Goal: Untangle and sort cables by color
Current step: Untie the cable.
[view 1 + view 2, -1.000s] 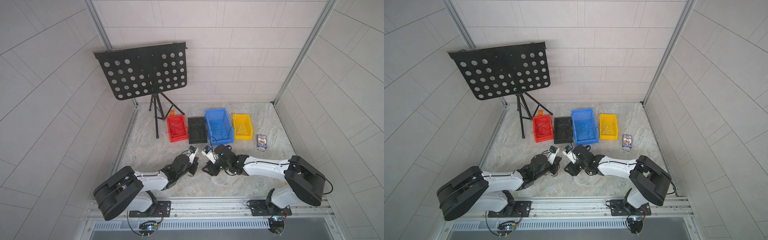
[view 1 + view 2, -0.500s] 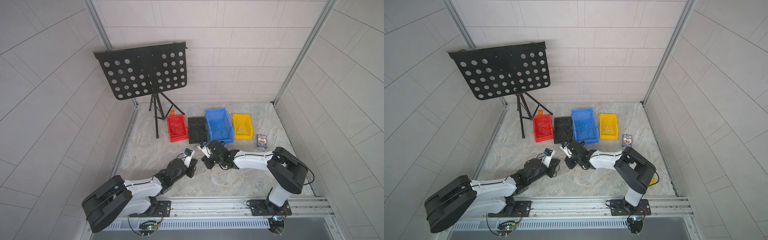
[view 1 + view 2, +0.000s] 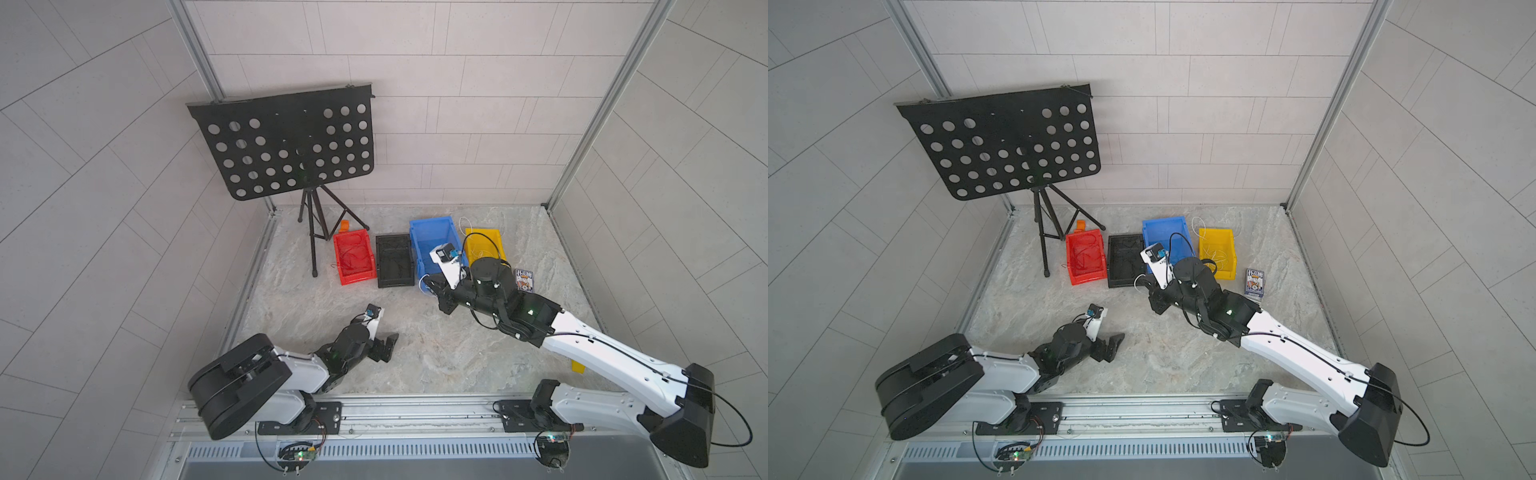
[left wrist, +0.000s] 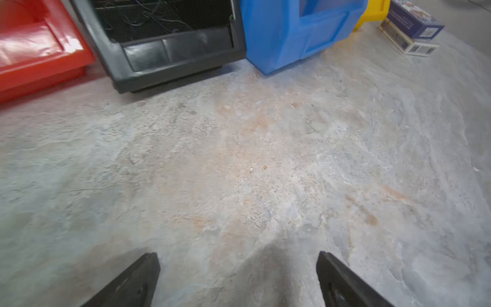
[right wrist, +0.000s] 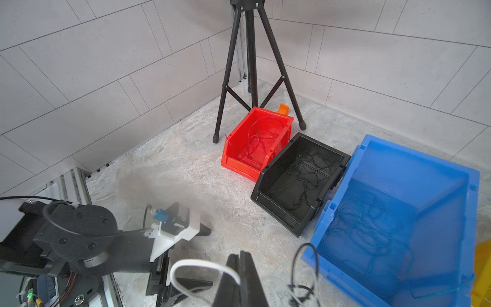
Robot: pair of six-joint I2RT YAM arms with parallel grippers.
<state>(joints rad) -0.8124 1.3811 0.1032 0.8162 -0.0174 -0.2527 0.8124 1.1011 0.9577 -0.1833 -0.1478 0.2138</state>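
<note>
In both top views four bins are seen in a row toward 12 o'clock of the table (image 3: 415,365): red bin (image 3: 358,277), black bin (image 3: 395,284), blue bin (image 3: 430,223) and yellow bin (image 3: 482,231), with side walls close together. Red cables (image 5: 253,141) are contained in the red bin, black cables (image 5: 305,172) in the black and blue cables (image 5: 366,228) in the blue. White cables (image 3: 490,251) are seen in the yellow, with strands trailing onto the table past its 12 o'clock rim.

The right gripper (image 5: 240,259) is seen just beside the blue bin's front corner, at its 7 o'clock. Its jaws are pressed together on a white cable (image 5: 196,262) that loops out sideways. A thin black wire (image 5: 301,288) hangs just beside them; whether it is gripped cannot be told.

The left gripper (image 4: 236,276) is seen low over the table toward 7 o'clock, fingers spread wide with nothing between. Bare stone is left from the bin fronts to the rail at 6 o'clock. The 10 o'clock corner is narrowed by the music stand (image 3: 291,149) legs. The 3 o'clock edge is narrowed by a card box (image 3: 523,279).
</note>
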